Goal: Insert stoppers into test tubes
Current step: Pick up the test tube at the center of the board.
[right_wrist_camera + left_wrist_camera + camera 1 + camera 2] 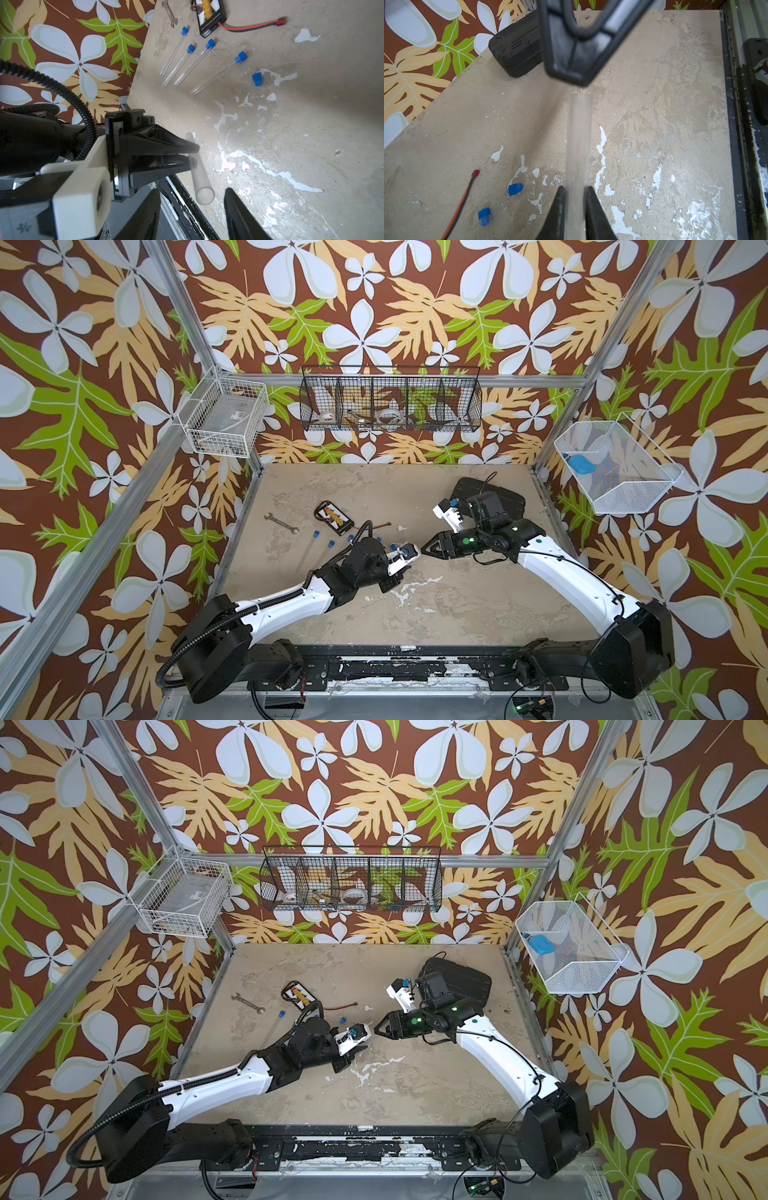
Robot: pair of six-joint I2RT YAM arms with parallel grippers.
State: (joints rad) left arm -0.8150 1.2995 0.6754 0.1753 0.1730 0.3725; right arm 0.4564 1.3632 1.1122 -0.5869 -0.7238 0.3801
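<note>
Cannot follow the blurred test tube (579,135) past the frame edge in the left gripper (575,193), nor trace, in a top view, the faint stoppered tubes (307,551) at its 9 o'clock, partly under the left arm (286,605).

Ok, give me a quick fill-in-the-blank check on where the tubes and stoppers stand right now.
1. The left hand is shut on the held test tube, whose mouth has no ___ in it.
2. ___ stoppered tubes lie on the table.
3. The right hand is open and holds ___.
4. Exactly ___ loose stopper lies on the table.
Missing words: stopper; four; nothing; one.
</note>
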